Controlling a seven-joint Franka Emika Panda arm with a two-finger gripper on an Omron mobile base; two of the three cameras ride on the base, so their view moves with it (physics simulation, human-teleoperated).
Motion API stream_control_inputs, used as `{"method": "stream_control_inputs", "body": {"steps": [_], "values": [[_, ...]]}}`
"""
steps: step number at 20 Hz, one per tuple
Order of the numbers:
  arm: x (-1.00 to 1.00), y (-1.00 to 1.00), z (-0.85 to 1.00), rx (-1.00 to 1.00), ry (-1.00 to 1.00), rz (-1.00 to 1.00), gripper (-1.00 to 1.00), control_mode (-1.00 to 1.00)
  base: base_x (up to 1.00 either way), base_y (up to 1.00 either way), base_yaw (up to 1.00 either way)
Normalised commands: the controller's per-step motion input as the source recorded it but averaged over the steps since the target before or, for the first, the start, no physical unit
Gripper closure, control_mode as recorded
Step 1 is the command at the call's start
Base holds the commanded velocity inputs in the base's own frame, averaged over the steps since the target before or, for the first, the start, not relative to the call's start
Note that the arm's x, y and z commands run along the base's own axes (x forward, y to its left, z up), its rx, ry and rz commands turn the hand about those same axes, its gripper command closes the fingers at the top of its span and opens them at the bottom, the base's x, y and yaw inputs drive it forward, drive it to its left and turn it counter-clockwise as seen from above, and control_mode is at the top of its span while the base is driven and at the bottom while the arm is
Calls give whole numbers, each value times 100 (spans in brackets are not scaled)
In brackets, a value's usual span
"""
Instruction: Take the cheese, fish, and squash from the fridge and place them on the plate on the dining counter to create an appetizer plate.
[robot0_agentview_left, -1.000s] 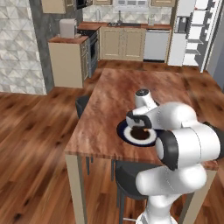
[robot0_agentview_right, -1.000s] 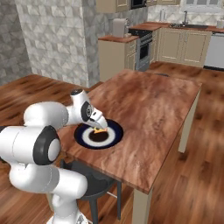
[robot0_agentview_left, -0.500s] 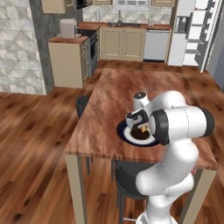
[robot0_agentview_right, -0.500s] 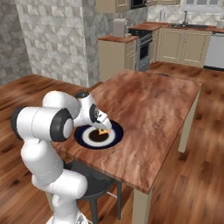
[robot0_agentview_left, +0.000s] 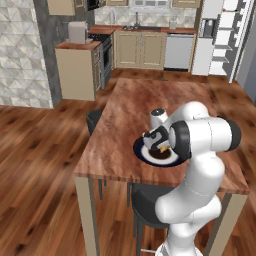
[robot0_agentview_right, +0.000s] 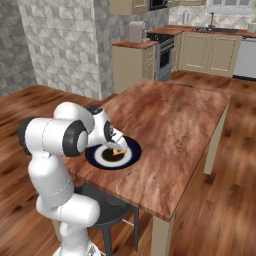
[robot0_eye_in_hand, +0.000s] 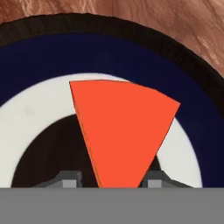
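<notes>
hovering low over the plate (robot0_agentview_left: 150, 156) at the centre of the left base view, the pincer (robot0_eye_in_hand: 107, 180) points down at the cheese (robot0_eye_in_hand: 120, 131), whose orange wedge fills the middle of the hand view. the two fingertips (robot0_eye_in_hand: 68, 178) stand just either side of the wedge's narrow point, parted a little; whether they touch it i cannot tell. the cheese lies across the plate's dark centre and white ring, its broad end toward the navy rim at the top of the hand view. in the right base view the cheese (robot0_agentview_right: 118, 151) shows as a small yellow-orange bit under the pincer (robot0_agentview_right: 119, 146), left of centre. the plate (robot0_agentview_right: 129, 158) sits near the close edge of the counter (robot0_agentview_right: 175, 120), with a dark stool (robot0_agentview_left: 93, 120) at the counter's left side in the left base view.
</notes>
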Motion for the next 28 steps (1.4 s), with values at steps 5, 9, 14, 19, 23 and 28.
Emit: {"method": "stream_control_inputs", "body": {"steps": [5, 9, 14, 19, 23, 28], "values": [[-71, 0, 76, 0, -8, 0, -100, -100, 0, 0, 0], [-96, -2, 100, 0, -12, 0, -100, -100, 0, 0, 0], [-100, -22, 98, 0, -16, 0, -100, -100, 0, 0, 0], [-100, -13, 100, 0, -10, 7, -100, -100, 0, 0, 0], [-80, 0, 92, 0, -6, 10, -100, -100, 0, 0, 0], [-65, 8, 74, 0, -1, 17, -100, -100, 0, 0, 0]]}}
